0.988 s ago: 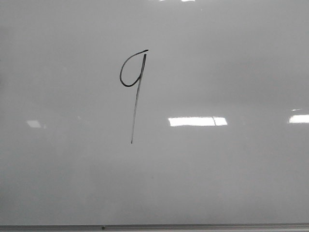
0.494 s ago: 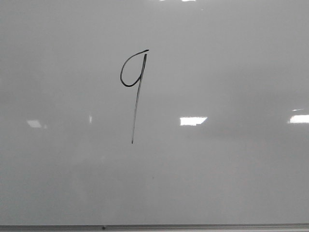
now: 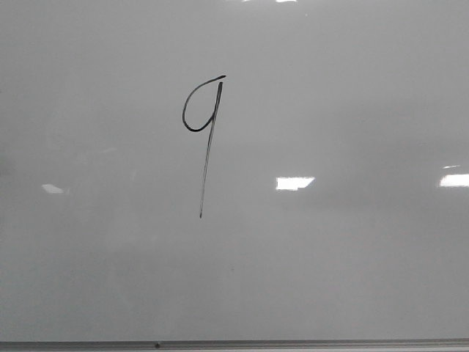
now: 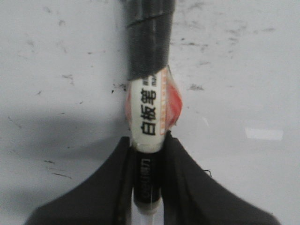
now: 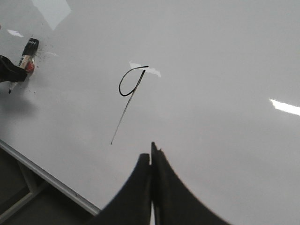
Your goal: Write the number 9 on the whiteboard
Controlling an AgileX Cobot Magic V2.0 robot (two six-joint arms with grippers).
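While the left fingers (image 4: 146, 187) grasp a marker (image 4: 149, 117), tip hidden, the right fingers (image 5: 151, 161) are clenched empty.

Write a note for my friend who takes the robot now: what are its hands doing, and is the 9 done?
Left gripper: shut on the marker, off to the side of the figure.
Right gripper: shut, holding nothing, above the whiteboard near the figure's tail.
The number 9 is drawn on the whiteboard: loop on top, long slanted tail.
Done: the writing looks finished.
Left: probably just putting the marker away.
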